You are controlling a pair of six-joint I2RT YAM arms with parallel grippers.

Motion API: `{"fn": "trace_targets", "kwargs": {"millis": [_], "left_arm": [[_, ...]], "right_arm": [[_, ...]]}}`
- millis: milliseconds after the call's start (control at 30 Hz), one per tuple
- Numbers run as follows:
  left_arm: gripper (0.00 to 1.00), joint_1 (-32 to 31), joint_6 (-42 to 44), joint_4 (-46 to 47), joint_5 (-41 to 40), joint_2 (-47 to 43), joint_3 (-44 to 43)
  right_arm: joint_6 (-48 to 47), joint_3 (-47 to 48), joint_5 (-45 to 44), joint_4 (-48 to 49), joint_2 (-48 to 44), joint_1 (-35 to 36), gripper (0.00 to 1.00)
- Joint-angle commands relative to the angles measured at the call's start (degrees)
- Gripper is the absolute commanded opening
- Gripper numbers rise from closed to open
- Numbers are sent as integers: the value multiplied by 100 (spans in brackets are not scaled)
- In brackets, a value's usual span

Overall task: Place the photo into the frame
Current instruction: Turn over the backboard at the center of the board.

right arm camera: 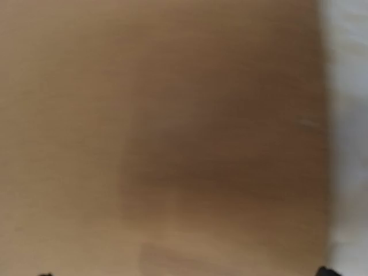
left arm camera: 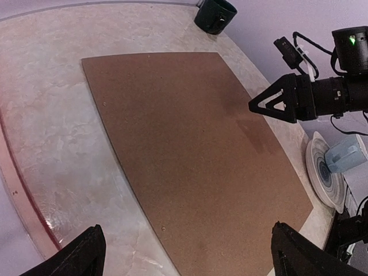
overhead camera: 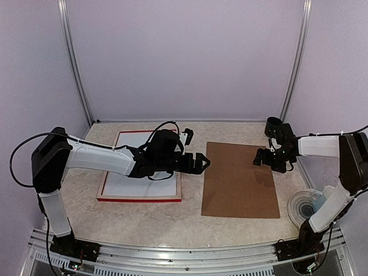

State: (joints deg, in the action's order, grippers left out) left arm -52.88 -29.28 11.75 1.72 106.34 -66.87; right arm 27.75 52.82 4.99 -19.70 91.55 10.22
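left claw [overhead camera: 202, 163]: we see it wide open, empty, between frame [overhead camera: 138, 199] and board [overhead camera: 238, 184]
right claw [overhead camera: 260, 157]: wide open, empty, over board
frame: flat, table's [overhead camera: 172, 224] left, white sheet [overhead camera: 129, 184] inside

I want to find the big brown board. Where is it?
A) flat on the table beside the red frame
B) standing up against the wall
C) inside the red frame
A: the brown board lies flat on the table, to the right of the red frame.
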Motion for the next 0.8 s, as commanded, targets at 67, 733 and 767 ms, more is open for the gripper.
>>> {"fn": "trace_targets", "kwargs": {"millis": [67,733,767], "left_arm": [[99,-219,108,-252,286,595,-564],[99,-316,-70,-359,729,1535,-1188],[99,-313,-84,-311,798,1565,-1202]], "right_arm": [[196,-328,-74,115,-324,-419,99],[186,-535,394,371,-15,-599,99],[183,-535,387,371,1,-600,99]]}}
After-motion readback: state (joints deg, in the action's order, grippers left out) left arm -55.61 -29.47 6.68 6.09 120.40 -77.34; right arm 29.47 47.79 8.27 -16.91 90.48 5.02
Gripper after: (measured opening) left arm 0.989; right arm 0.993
